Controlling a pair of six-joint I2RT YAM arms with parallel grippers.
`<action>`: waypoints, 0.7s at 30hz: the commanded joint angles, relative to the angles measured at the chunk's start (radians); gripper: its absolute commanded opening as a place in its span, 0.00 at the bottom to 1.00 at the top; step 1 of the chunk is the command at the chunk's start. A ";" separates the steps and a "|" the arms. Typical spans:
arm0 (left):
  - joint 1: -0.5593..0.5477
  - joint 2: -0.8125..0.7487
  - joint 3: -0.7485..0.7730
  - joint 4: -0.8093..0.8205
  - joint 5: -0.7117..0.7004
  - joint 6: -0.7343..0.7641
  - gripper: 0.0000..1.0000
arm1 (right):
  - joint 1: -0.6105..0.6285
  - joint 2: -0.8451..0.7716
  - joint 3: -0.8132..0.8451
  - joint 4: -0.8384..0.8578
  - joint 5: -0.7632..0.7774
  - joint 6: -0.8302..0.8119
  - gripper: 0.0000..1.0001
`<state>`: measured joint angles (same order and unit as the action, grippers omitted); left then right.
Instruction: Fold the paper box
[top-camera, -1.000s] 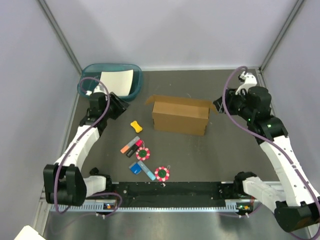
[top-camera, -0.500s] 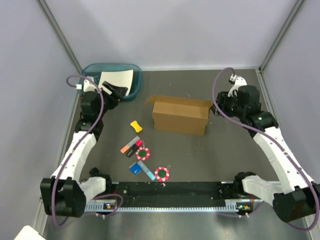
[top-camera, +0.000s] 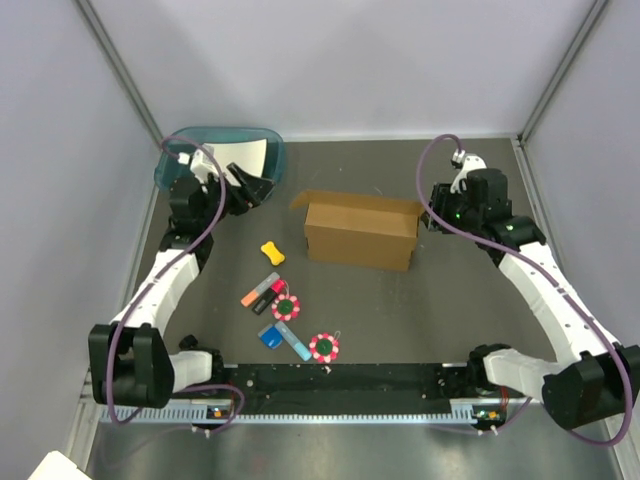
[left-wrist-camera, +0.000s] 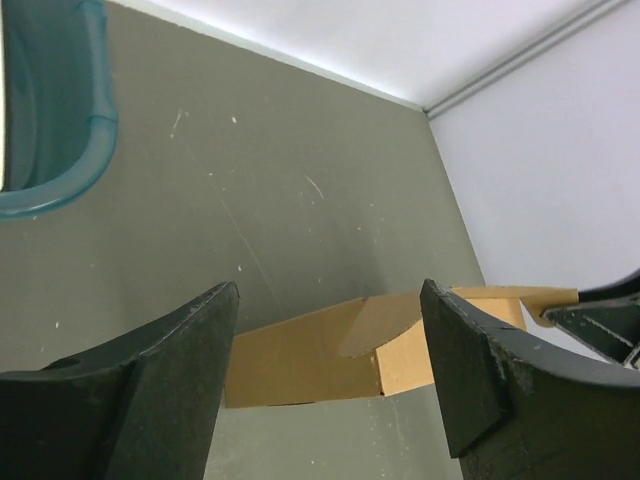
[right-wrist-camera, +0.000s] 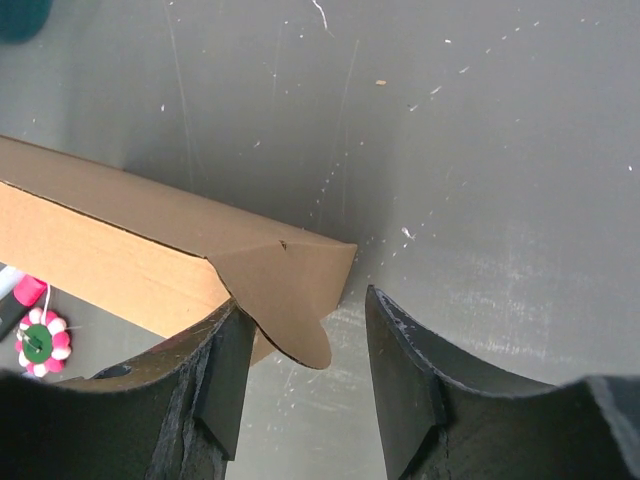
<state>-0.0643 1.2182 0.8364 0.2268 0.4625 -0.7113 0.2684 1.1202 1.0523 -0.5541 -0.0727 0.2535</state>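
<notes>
Seen from above, the paper box (top-camera: 360, 232) stood part folded in the middle of the surface (top-camera: 420, 320). The left claw (top-camera: 262, 187) hung off its left end by the teal tray (top-camera: 168, 170), and the right claw (top-camera: 432, 215) was at its right end.

The left wrist view showed the left claw (left-wrist-camera: 328, 300) spread and empty, with the box beyond it.

In the right wrist view, the right claw (right-wrist-camera: 305, 315) was spread, with the box's rounded flap (right-wrist-camera: 295, 290) in the gap, unpinched.

A teal tray (top-camera: 222, 132) holding a white paper sheet (top-camera: 255, 152) sat at the dark table's (top-camera: 400, 320) far left, while a yellow piece (top-camera: 271, 252), coloured markers (top-camera: 262, 294), two pink-and-green discs (top-camera: 287, 307) and a blue block (top-camera: 270, 338) lay nearer the front.
</notes>
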 joint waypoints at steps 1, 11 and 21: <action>-0.005 -0.003 -0.019 0.167 0.130 0.094 0.81 | 0.012 0.000 0.006 0.026 0.013 0.000 0.48; -0.143 0.021 0.061 -0.001 0.143 0.344 0.79 | 0.012 -0.007 0.003 0.033 0.014 0.010 0.48; -0.206 0.049 0.122 -0.119 0.035 0.506 0.69 | 0.012 -0.005 0.000 0.039 0.005 0.021 0.47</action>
<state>-0.2703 1.2556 0.9024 0.1356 0.5507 -0.2810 0.2687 1.1221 1.0519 -0.5537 -0.0696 0.2646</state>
